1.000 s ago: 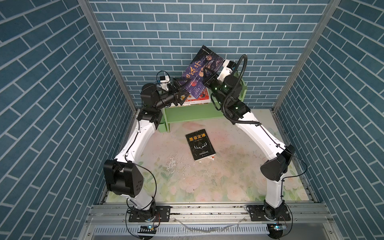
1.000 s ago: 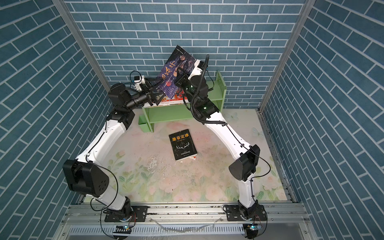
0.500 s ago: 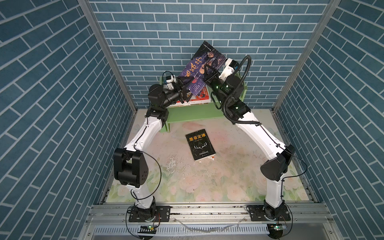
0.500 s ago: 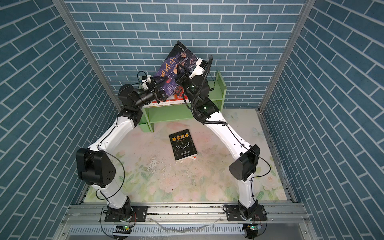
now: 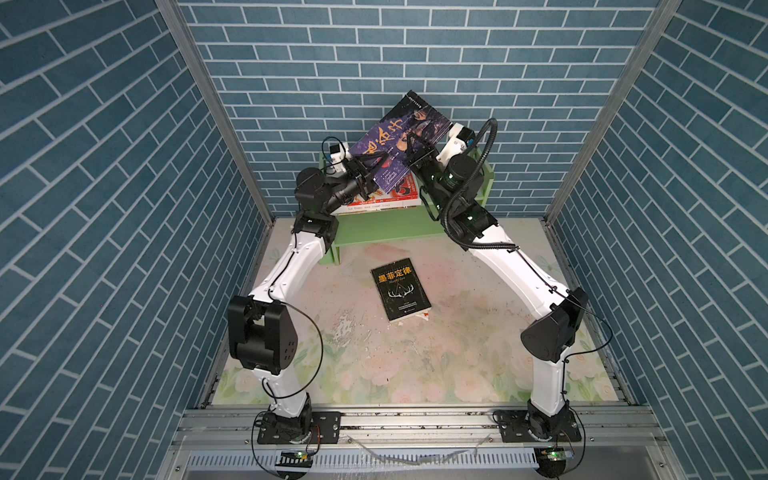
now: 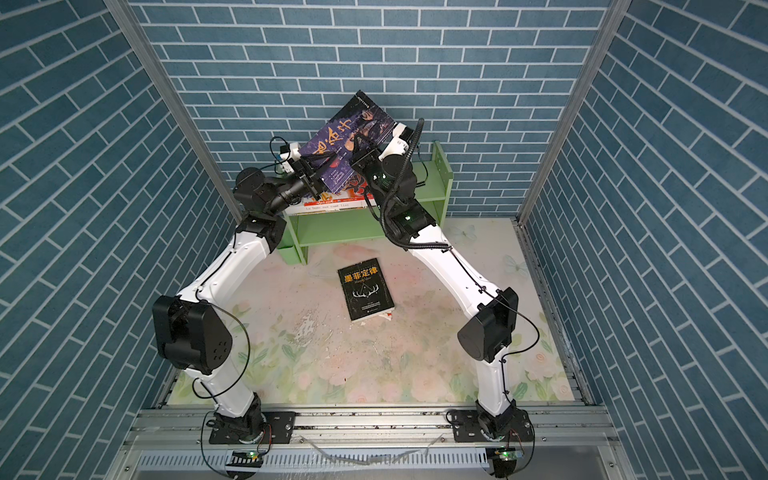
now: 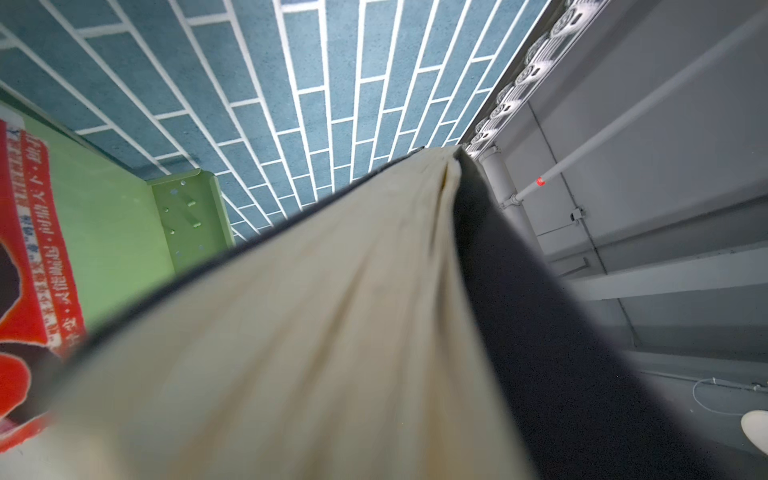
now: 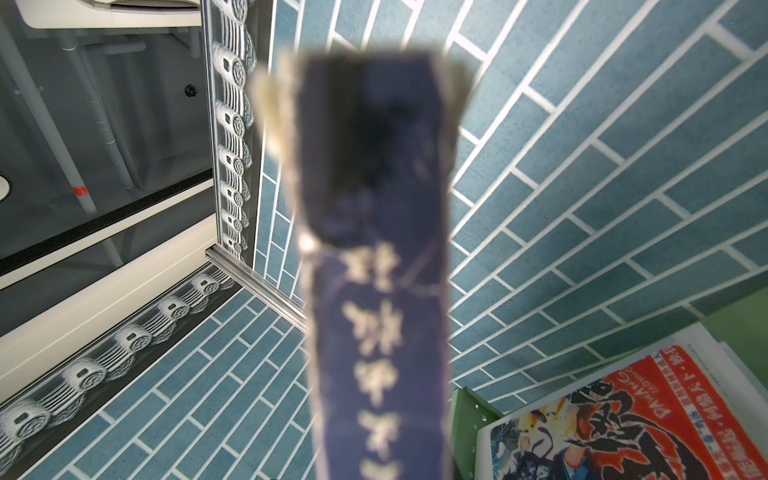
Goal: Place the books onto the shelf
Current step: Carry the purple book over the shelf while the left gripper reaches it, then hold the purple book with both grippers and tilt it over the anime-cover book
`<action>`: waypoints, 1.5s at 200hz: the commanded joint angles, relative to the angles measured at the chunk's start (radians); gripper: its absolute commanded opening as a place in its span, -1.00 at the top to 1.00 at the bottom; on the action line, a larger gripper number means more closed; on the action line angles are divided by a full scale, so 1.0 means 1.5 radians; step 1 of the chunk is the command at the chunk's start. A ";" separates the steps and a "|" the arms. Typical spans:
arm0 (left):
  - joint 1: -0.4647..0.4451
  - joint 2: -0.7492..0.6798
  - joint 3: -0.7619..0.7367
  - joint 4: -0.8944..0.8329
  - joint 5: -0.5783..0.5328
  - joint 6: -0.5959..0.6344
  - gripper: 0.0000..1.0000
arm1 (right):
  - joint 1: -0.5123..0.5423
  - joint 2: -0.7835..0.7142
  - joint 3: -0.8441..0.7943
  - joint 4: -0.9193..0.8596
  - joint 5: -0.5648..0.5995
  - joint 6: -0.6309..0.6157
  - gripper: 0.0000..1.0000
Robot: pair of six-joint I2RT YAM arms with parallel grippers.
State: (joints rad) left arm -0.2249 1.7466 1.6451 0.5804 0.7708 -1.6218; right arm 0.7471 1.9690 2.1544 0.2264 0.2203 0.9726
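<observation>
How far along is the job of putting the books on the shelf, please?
Done: a few books lie flat on the upper tier of the shelf, a red cover on top. In hand: the right tool grips the purple book, tilted above the shelf; the left tool is at its lower edge, grip unclear. Left: the black book on the table, with another peeking out beneath.

Over the shelf [image 5: 488, 183]: blocked by raised purple book [image 5: 399, 133], with left arm [image 5: 291, 266] and right arm [image 5: 511, 266] meeting in front. Flat pile of books [image 5: 374, 205] filling left of upper board [image 6: 432, 193]; lower board [image 5: 386, 228] bare. Open mat [image 5: 457, 340] around black book [image 5: 401, 289].
</observation>
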 commanded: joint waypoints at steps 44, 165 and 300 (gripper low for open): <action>0.059 -0.082 0.020 -0.211 0.051 0.186 0.58 | -0.051 -0.072 -0.068 -0.103 -0.198 0.000 -0.14; 0.138 -0.075 0.132 -0.443 0.199 0.329 0.59 | -0.187 -0.078 -0.156 -0.039 -0.683 0.163 -0.21; 0.144 -0.102 0.077 -0.379 0.221 0.295 0.59 | -0.202 -0.118 -0.195 -0.143 -0.661 0.040 -0.16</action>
State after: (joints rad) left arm -0.0132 1.6321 1.7733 -0.0879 1.0729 -1.1683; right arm 0.4480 1.8172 1.8881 -0.1917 -0.6762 0.9497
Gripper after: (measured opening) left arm 0.206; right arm 0.580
